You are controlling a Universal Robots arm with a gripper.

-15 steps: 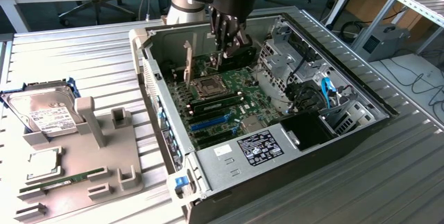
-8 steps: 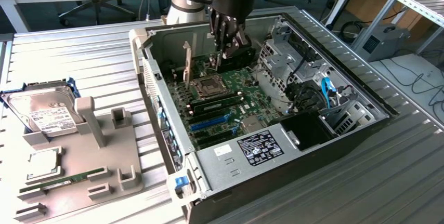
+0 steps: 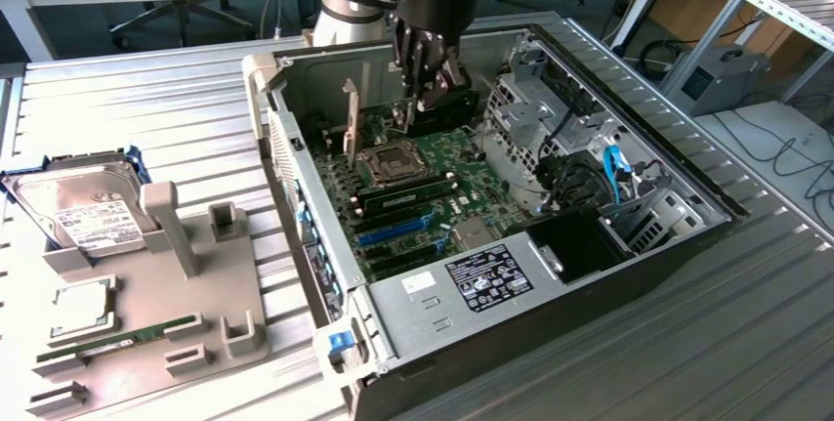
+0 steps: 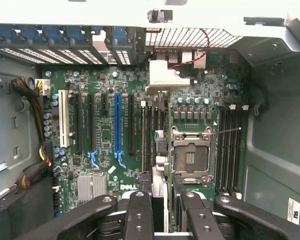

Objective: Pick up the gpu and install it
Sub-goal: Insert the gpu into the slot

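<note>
The gpu (image 3: 444, 105) hangs upright and black inside the open computer case (image 3: 651, 162), just above the motherboard (image 3: 431, 172) at its far end. My gripper (image 3: 428, 77) reaches down from above and is shut on it. In the wrist view the gpu (image 4: 159, 145) shows edge-on between the two black fingers (image 4: 138, 212), with its silver end bracket (image 4: 162, 77) toward the case's rear wall. It sits over a black slot between the blue slot (image 4: 117, 122) and the CPU socket (image 4: 191, 157). Whether it touches the slot I cannot tell.
A thin tan piece (image 3: 350, 118) stands upright beside the gripper. On the exterior view's left, a grey fixture (image 3: 195, 274) holds a hard drive (image 3: 85, 211), a CPU (image 3: 81, 309) and a RAM stick (image 3: 104, 343). The power supply (image 3: 489, 279) and cables (image 3: 612, 172) crowd the case's near side.
</note>
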